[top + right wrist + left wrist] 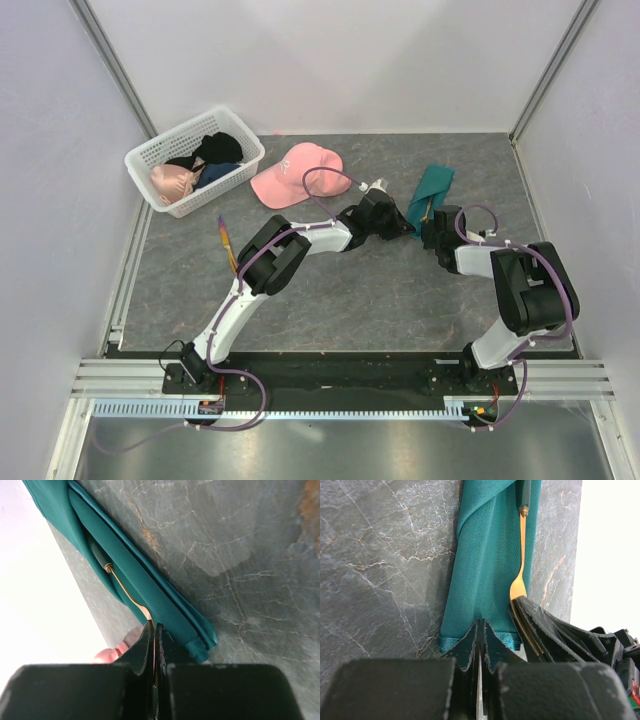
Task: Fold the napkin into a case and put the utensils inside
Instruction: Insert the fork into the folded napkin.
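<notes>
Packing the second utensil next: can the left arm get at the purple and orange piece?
Probably yes: the purple and orange piece lies uncovered, though the left gripper, shut on the napkin, must let go first.

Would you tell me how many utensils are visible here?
2: the fork on the teal napkin, its head in the right fingers; the purple-and-orange piece on the table, left.

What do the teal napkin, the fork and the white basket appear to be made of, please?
The napkin looks like woven cloth, matte with a slight sheen: fine ribbing, soft folds, a stitched hem. The fork seems polished gold-toned metal, its dark handle possibly plastic. The basket looks like moulded white plastic, given its regular lattice walls.
</notes>
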`<state>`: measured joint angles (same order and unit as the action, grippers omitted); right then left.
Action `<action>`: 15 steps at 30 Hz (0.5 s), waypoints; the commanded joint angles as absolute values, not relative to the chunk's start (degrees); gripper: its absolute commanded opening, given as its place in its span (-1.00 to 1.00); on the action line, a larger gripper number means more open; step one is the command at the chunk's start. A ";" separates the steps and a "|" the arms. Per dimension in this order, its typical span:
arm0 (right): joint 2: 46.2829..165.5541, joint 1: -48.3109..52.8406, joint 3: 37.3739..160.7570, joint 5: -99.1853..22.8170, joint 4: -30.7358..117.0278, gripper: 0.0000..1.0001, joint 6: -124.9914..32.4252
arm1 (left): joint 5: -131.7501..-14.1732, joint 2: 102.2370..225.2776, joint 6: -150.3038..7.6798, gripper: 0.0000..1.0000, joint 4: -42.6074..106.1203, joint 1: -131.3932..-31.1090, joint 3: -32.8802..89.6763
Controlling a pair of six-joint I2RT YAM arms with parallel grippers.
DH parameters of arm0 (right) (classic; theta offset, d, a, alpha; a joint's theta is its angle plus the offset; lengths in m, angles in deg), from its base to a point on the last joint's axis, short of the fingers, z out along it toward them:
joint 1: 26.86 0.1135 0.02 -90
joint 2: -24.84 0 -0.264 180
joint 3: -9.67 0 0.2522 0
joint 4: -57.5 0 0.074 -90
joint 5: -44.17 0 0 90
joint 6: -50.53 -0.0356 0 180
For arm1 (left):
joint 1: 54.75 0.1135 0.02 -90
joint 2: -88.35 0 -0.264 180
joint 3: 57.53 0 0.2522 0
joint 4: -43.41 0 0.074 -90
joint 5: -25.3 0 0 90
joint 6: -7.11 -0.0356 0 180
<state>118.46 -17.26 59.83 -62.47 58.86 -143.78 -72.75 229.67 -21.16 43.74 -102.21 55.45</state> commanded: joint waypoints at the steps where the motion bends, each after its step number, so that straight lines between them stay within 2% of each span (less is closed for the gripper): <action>1: 120.28 -17.02 60.34 -64.63 61.41 -1.00 -144.59 | -72.43 228.27 -20.58 -0.96 39.76 -103.27 53.26; 12: 123.45 -17.11 61.75 -64.81 64.04 -0.90 -145.20 | -72.52 228.18 -20.75 -0.96 39.85 -103.18 53.26; 14: 123.98 -17.11 62.54 -64.55 63.44 -0.71 -145.46 | -72.61 228.10 -20.93 -0.96 39.67 -103.18 53.17; 15: 124.50 -17.11 62.72 -64.37 63.52 -0.70 -145.46 | -72.52 228.10 -21.02 -0.96 39.50 -103.18 53.09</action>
